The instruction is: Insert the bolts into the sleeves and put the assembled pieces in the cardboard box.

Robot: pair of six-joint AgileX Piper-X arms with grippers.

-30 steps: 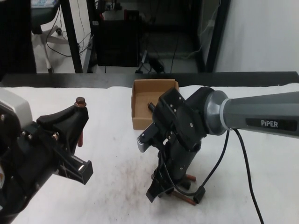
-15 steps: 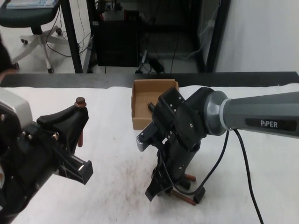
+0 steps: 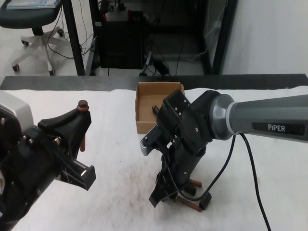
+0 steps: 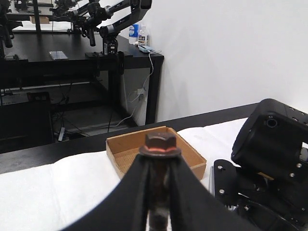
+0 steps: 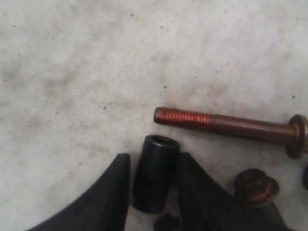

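Two parts were gripped — your left fingers [image 4: 131, 192] clamped the copper-coloured hex-head bolt [image 4: 160, 143] upright, your right fingers [image 5: 113, 197] sat tight on the short black cylindrical sleeve [image 5: 155, 173] lying on the white padded counter [image 5: 72, 72]. Next, I judged, lift it and line bore with thread.

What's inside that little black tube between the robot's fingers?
The black sleeve between the right hand's fingers shows an open, dark mouth with no bolt in it. Deeper inside is too dark to see.
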